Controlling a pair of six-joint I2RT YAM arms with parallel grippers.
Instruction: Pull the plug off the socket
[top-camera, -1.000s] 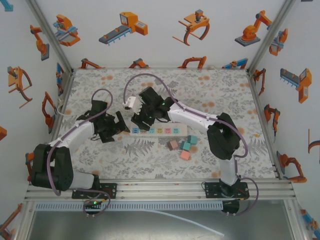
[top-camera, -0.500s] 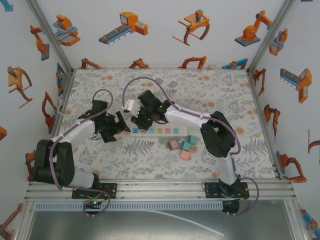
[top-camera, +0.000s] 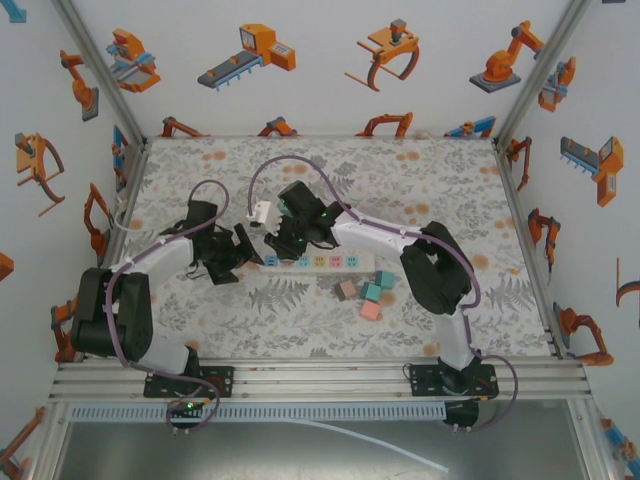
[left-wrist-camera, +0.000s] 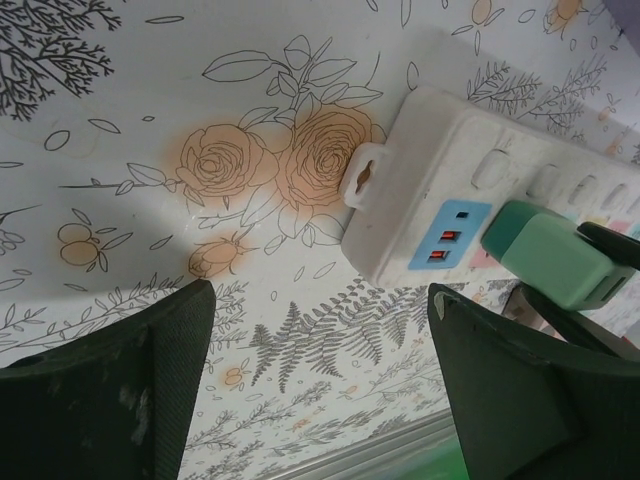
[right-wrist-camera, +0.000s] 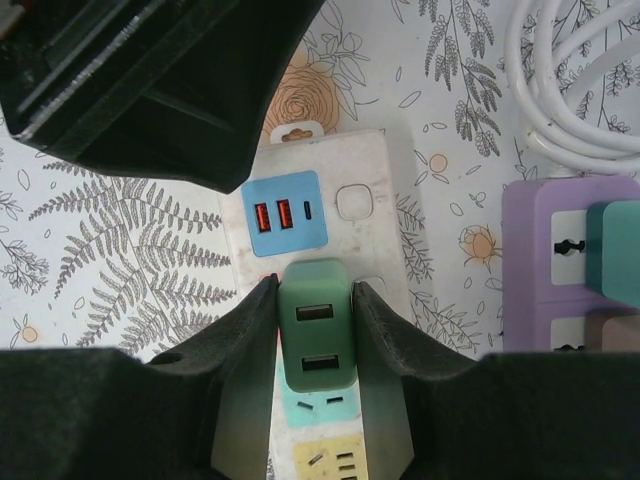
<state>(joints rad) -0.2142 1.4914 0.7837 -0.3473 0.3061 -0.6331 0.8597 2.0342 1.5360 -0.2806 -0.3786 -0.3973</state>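
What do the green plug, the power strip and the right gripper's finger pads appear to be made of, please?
The green plug looks like smooth, matte moulded plastic: rounded edges, even colour. The power strip seems hard white plastic with a faint sheen. The right gripper clamps the plug with pads that look dull, dark and finely grainy, probably rubber or foam; I cannot tell which.

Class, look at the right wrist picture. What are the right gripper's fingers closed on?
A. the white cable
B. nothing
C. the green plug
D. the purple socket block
C: the right gripper has a finger pressed against each side of the green plug, which sits on the power strip.
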